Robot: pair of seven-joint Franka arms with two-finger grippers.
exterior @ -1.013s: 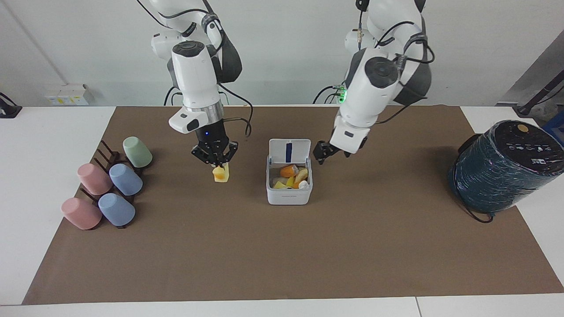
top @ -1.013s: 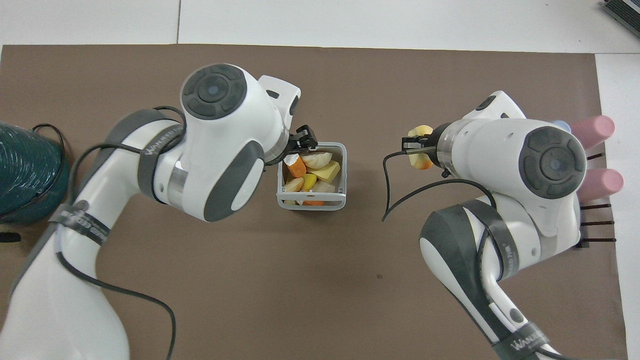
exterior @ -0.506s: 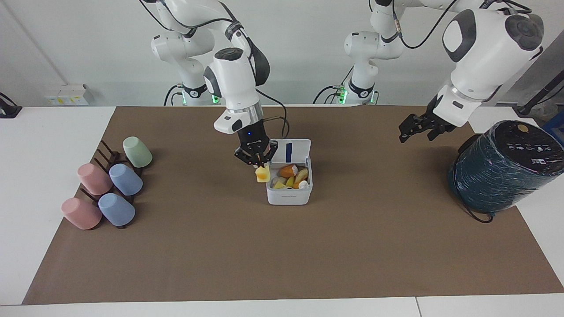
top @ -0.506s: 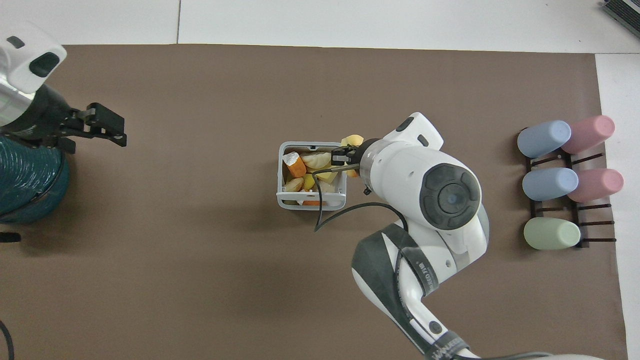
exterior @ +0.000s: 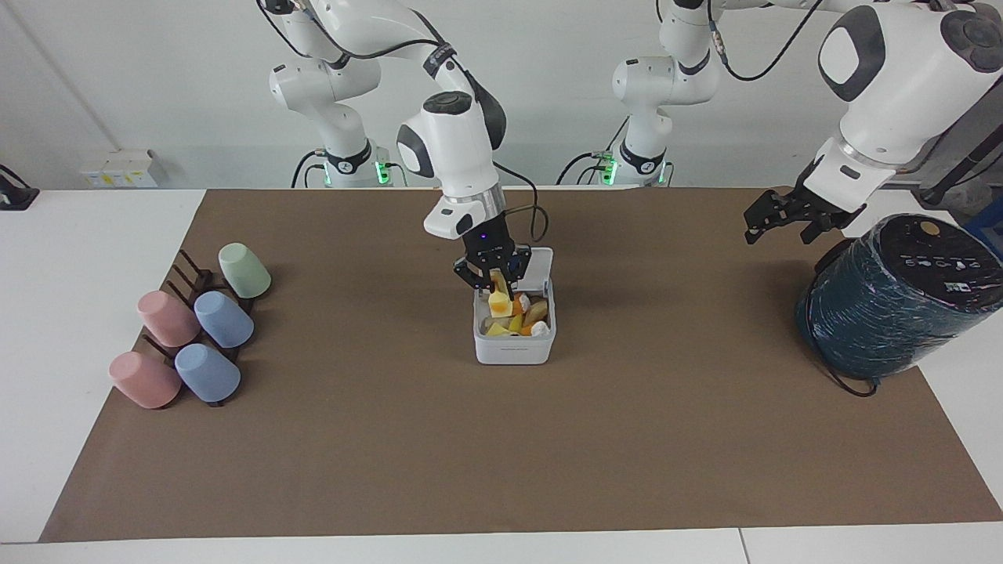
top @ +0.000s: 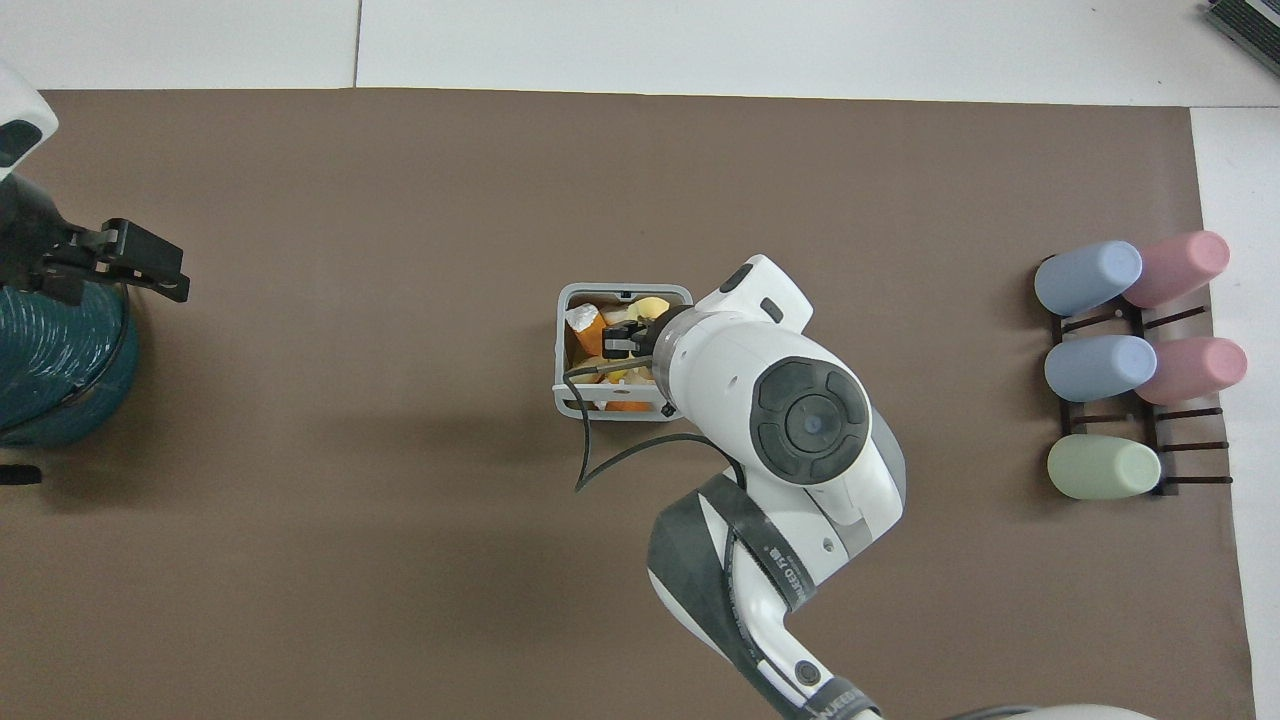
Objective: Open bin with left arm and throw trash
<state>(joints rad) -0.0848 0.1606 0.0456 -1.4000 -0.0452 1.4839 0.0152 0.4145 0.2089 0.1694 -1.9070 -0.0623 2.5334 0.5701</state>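
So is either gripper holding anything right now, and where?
Left gripper: nothing, open, up beside the teal cylinder. Right gripper over the bin, pale yellow block at its tip; gripped or loose, cannot tell.

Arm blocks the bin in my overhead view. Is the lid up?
Observer: Yes. In the facing view the bin has its lid standing upright on the side nearer the robots.
Operator: Where's the yellow piece?
Observer: The pale yellow block is right under the right tool, inside the bin's rim. I can't tell if it is gripped.
Operator: Left tool touching the teal cylinder?
Observer: No. The left tool hangs in the air beside the teal cylinder, open and empty.
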